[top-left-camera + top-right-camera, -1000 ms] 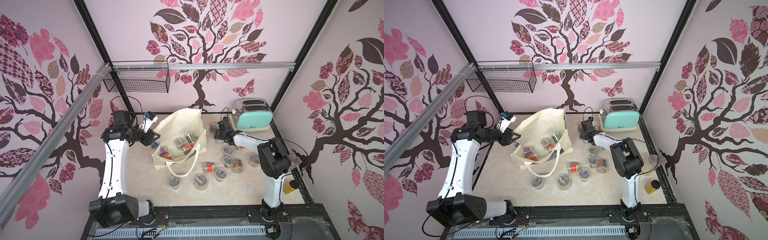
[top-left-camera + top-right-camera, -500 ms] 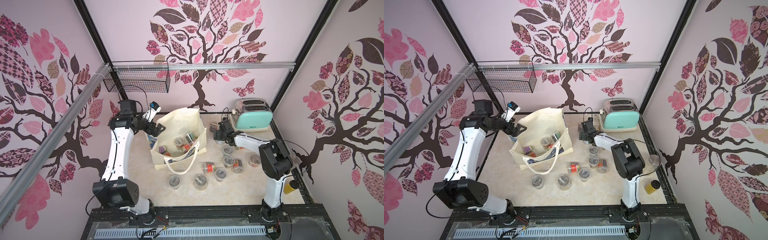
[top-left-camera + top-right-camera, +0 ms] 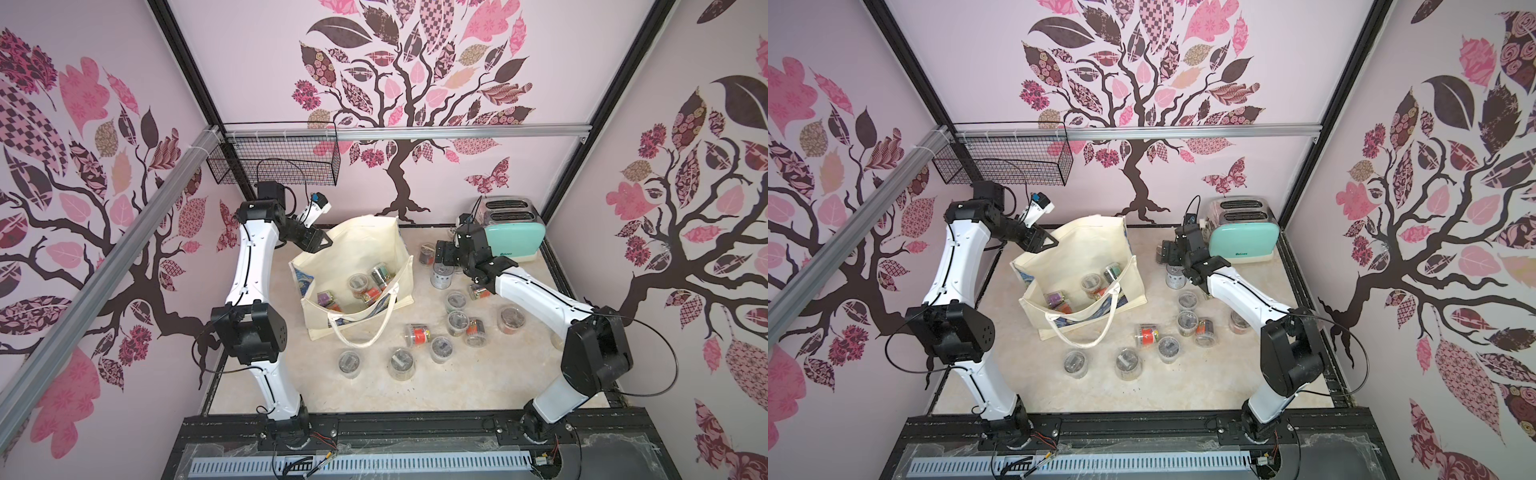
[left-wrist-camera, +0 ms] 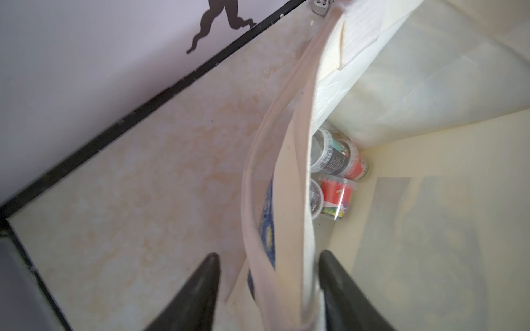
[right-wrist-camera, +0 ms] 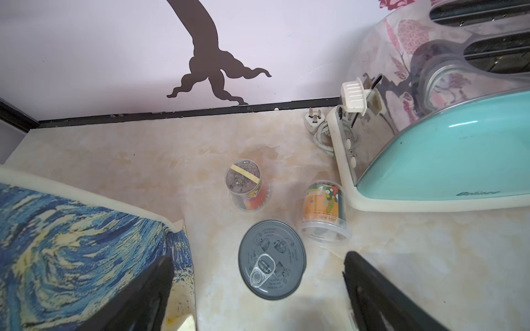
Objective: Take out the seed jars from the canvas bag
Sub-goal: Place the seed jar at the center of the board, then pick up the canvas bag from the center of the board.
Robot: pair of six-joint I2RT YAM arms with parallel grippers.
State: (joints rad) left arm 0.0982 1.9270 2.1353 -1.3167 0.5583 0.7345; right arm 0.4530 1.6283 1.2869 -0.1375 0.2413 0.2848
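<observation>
The canvas bag [image 3: 365,245] [image 3: 1088,245] stands open mid-table, cream with a blue swirl print [image 5: 71,243]. Several seed jars [image 3: 358,283] [image 3: 1091,283] lie inside, seen in the left wrist view as clear tubs with red and dark packets [image 4: 335,197]. My left gripper [image 3: 322,241] [image 3: 1048,241] [image 4: 268,256] straddles the bag's far-left rim [image 4: 286,172] and strap, with a gap beside one finger. More seed jars [image 3: 417,334] [image 3: 1187,322] are scattered on the table right of the bag. My right gripper [image 3: 440,253] [image 3: 1167,254] [image 5: 257,256] hangs open and empty near two jars [image 5: 246,183].
A grey pull-tab can [image 5: 272,259] [image 3: 441,276] stands just under the right gripper. A mint toaster [image 3: 513,241] [image 5: 444,160] with its plug sits at the back right. A black wire basket [image 3: 274,164] hangs on the back-left wall. Black frame rails edge the table.
The left arm swung from beside the bag up to its far-left rim, jaws widening and then narrowing round the rim. The bag's mouth shifted slightly. The right gripper opened a little wider.
</observation>
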